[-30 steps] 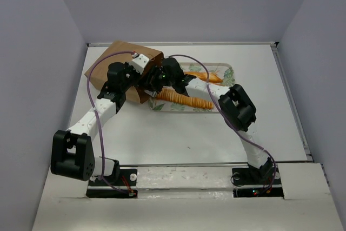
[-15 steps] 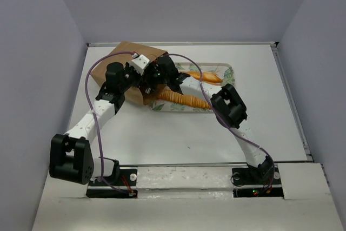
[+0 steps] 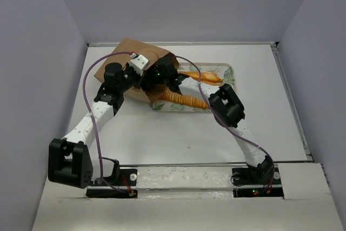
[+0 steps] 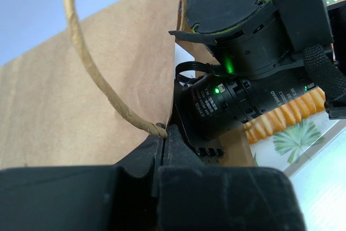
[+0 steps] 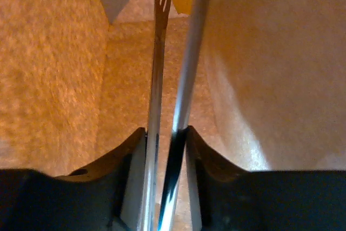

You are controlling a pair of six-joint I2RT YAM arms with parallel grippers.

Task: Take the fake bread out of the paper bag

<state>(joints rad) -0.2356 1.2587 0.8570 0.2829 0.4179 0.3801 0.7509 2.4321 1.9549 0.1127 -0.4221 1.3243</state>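
Brown kraft-paper bag lies flat at the far left of the white table, its long axis ending in a mouth that faces right toward the leaf-patterned tray. A long ribbed golden-orange plastic loaf rests on the tray, pointing from the mouth toward the near right. A second orange loaf lies beyond it. The left gripper is pinched closed on the bag's mouth edge beside a paper-cord handle. The right gripper is inside the bag with its fingers nearly together; any grasp cannot be told. The bag's mouth edge hides the ribbed loaf's left end.

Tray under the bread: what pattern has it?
The tray shows green leaf prints; left wrist view shows best.
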